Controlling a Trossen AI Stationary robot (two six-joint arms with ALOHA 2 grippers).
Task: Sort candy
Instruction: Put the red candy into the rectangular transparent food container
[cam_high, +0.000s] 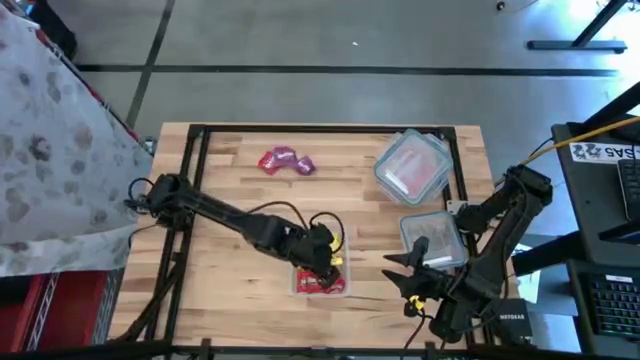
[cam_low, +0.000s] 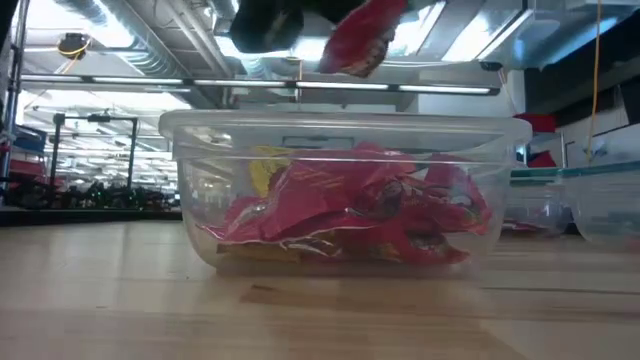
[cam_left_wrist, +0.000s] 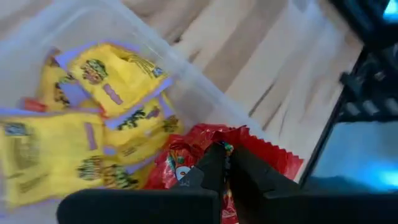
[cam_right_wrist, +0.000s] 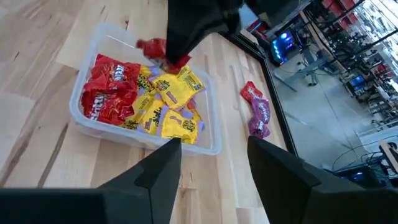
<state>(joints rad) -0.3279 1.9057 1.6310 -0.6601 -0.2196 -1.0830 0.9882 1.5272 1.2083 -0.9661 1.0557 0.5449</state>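
Over the clear tub (cam_high: 320, 283) near the table's front edge, the left gripper (cam_high: 325, 258) hangs with its fingers pinched on a red candy packet (cam_left_wrist: 205, 155); red and yellow candy (cam_right_wrist: 146, 96) fills the tub below; purple packets (cam_high: 287, 161) lie well apart. Beside a lidded container (cam_high: 433, 240), the right gripper (cam_high: 405, 270) waits, fingers spread.

The clear tub (cam_right_wrist: 93, 127) holds red packets (cam_right_wrist: 109, 87) and yellow packets (cam_right_wrist: 168, 109). Magenta packets (cam_right_wrist: 256, 112) lie on the pale, wood-grained tabletop (cam_right_wrist: 37, 50). The left hand (cam_left_wrist: 224, 165), dark, grips a red packet (cam_left_wrist: 255, 149).
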